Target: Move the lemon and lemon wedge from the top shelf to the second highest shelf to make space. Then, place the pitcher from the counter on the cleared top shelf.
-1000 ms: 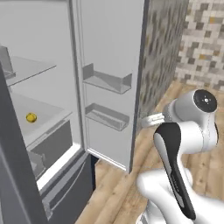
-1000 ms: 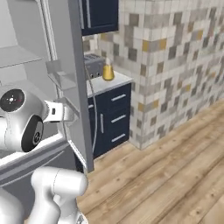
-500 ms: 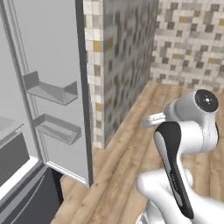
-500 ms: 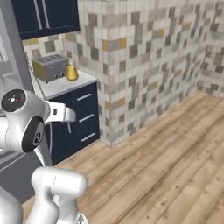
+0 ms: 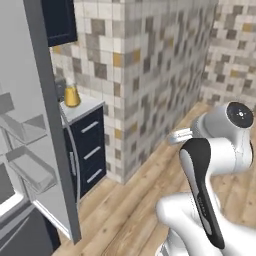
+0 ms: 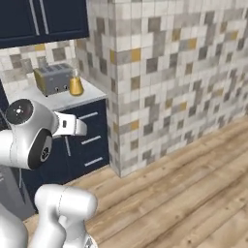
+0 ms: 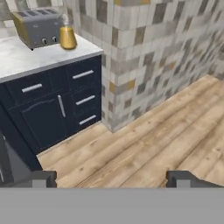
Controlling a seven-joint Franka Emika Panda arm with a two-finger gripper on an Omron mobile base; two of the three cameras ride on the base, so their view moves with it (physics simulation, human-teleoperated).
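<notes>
Amber liquid filled the pitcher (image 7: 68,34), which stood at the counter's (image 7: 26,59) back right corner, just beside the toaster (image 7: 37,27). It lay well apart from the gripper (image 7: 112,178), up and to the left of it; the fingers (image 7: 183,178) were spread, grasping nothing, above the wood floor (image 7: 148,140).

We see our arm (image 5: 215,165) as a chain of smooth, glossy white rounded shells, with a long dark panel running along one link and dark seams at the joints. A round dark cap with a small pale centre closes the big joint housing. Our gripper (image 7: 113,178) ends in two small, blocky dark grey finger tips.
</notes>
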